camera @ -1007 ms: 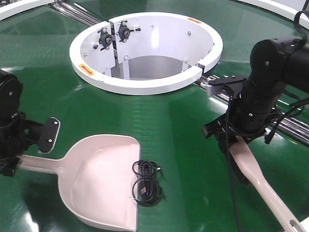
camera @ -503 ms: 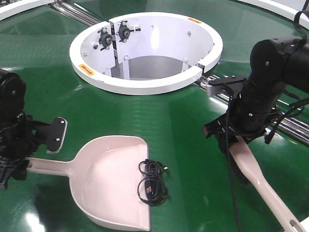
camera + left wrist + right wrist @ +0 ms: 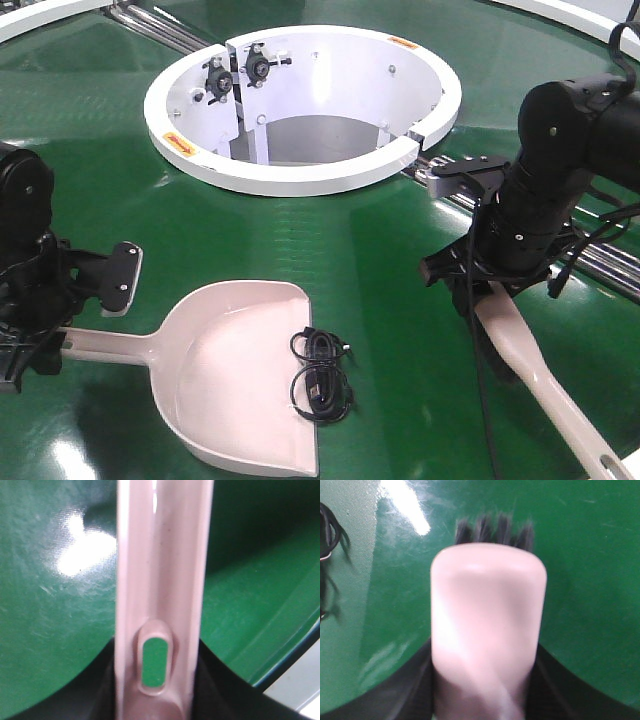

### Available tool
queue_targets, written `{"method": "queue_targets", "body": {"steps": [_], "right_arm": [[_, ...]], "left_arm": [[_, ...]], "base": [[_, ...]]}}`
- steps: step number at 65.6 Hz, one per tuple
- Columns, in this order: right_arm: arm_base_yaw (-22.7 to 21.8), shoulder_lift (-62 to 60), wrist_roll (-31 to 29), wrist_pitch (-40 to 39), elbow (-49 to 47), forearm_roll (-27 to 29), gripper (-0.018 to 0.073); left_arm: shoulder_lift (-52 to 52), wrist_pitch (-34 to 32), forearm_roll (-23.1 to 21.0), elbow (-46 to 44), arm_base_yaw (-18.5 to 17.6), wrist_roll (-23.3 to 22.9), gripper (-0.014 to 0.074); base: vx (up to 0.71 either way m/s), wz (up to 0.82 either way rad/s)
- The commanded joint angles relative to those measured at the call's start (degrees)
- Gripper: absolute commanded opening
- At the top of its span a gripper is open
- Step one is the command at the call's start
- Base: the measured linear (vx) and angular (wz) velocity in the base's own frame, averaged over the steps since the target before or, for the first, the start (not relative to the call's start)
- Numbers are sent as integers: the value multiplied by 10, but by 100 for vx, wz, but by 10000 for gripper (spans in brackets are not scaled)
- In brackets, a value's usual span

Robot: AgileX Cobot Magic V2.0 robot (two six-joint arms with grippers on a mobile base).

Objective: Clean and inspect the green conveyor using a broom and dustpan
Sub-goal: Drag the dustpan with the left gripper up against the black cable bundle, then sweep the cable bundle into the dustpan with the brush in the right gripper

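The dustpan [image 3: 220, 380] lies flat on the green conveyor [image 3: 380, 240], mouth facing right. My left gripper [image 3: 30, 350] is shut on its slotted handle [image 3: 160, 580] at the left edge, and the black jaws press on both sides of that handle in the left wrist view, where the left gripper [image 3: 155, 680] fills the bottom. My right gripper [image 3: 490, 295] is shut on the broom [image 3: 545, 385], which slants down to the lower right. In the right wrist view the broom [image 3: 487, 615] juts out of the right gripper [image 3: 485, 680], dark bristles [image 3: 495, 530] on the belt.
A coiled black cable [image 3: 320, 378] lies at the dustpan's front lip, partly over it; the cable [image 3: 327, 530] also shows at the left edge of the right wrist view. A white circular ring [image 3: 300, 170] stands at the back. Chrome roller strips [image 3: 600, 265] run behind the right arm.
My left arm has slid the dustpan to the right and slightly forward, and the cable has shifted right with its lip. The right arm and broom have not moved.
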Motion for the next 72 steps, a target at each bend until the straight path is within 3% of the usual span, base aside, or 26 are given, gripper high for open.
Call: {"method": "queue_targets", "body": {"steps": [1, 72], "right_arm": [[-3, -29, -3, 30, -14, -4, -2], [-3, -21, -1, 13, -14, 3, -2]], "left_arm": [[-21, 2, -17, -15, -4, -6, -24], [-21, 2, -17, -15, -4, -6, -24]], "base": [[0, 0], [0, 0]]}}
